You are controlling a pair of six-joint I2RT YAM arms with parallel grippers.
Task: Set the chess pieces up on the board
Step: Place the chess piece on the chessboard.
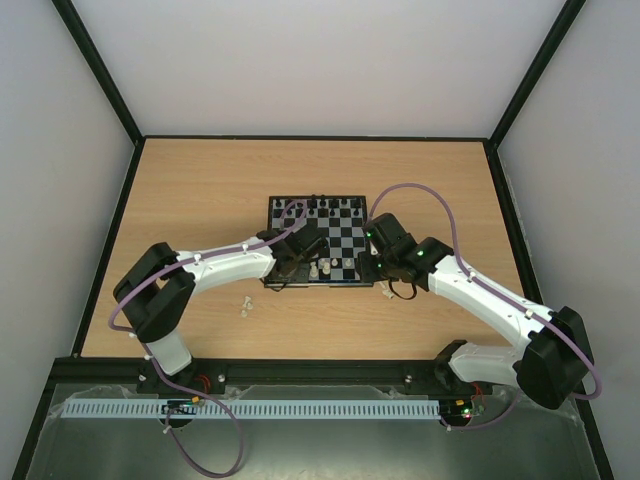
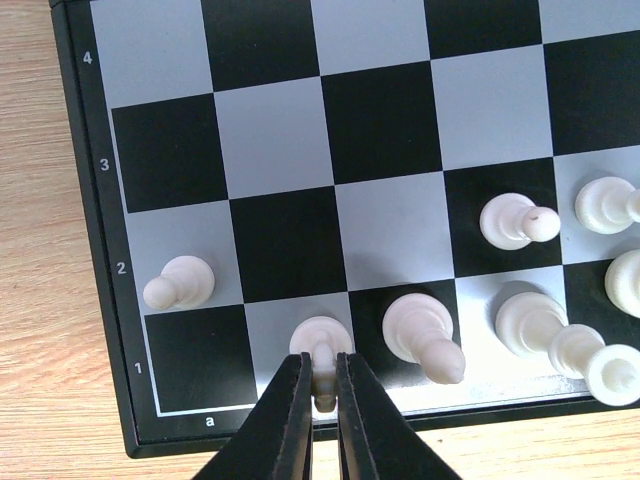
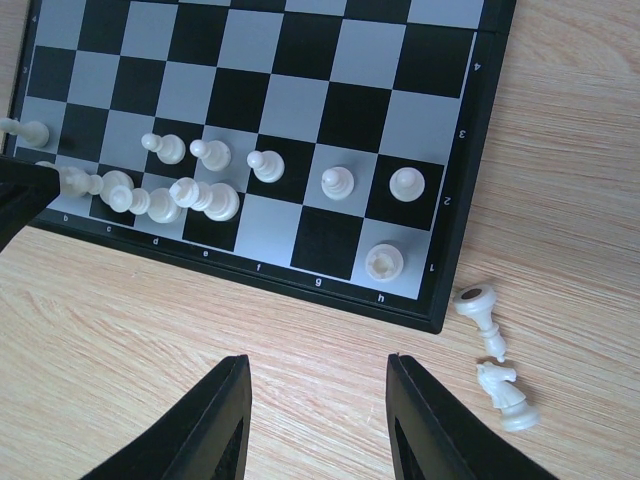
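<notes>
The board lies mid-table with several cream-white chess pieces along its near rows. My left gripper is shut on a small white piece whose base is over square b1, by the board's near left corner. A white pawn stands on a2 and a taller piece on c1. My right gripper is open and empty above bare table, just off the board's near edge. A white rook stands on h1. A white bishop and a knight lie on the table to its right.
Tiny black pieces stand along the board's far rows. Two more white pieces lie on the wood left of the board's near corner. A black frame edges the table, with walls beyond.
</notes>
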